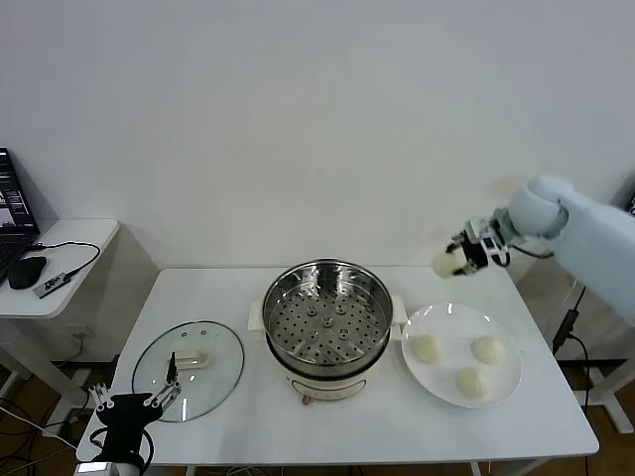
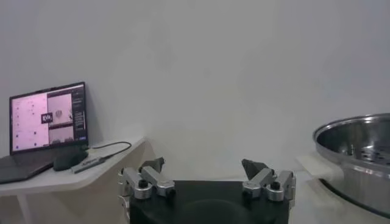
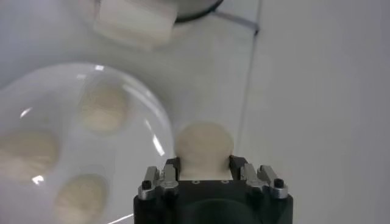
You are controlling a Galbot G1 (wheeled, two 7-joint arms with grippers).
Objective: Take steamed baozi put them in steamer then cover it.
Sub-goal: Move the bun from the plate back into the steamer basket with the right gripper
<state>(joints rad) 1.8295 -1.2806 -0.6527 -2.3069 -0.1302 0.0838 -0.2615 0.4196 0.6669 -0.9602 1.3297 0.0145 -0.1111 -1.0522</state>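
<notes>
My right gripper (image 1: 451,265) is shut on a cream-white baozi (image 1: 444,264) and holds it in the air above the far edge of the table, behind the white plate (image 1: 504,382). In the right wrist view the baozi (image 3: 203,148) sits between the fingers. Three more baozi (image 1: 427,348) lie on the plate. The shiny steel steamer (image 1: 327,309) stands empty on its white base at the table's middle. The glass cover (image 1: 189,369) with its cream handle lies flat at the left. My left gripper (image 1: 134,399) is open and raised by the cover's near edge.
A side desk (image 1: 55,268) at the left holds a laptop (image 1: 12,208), a mouse and a cable. In the left wrist view the steamer rim (image 2: 356,137) shows at one side. The table's front edge runs just below the plate and cover.
</notes>
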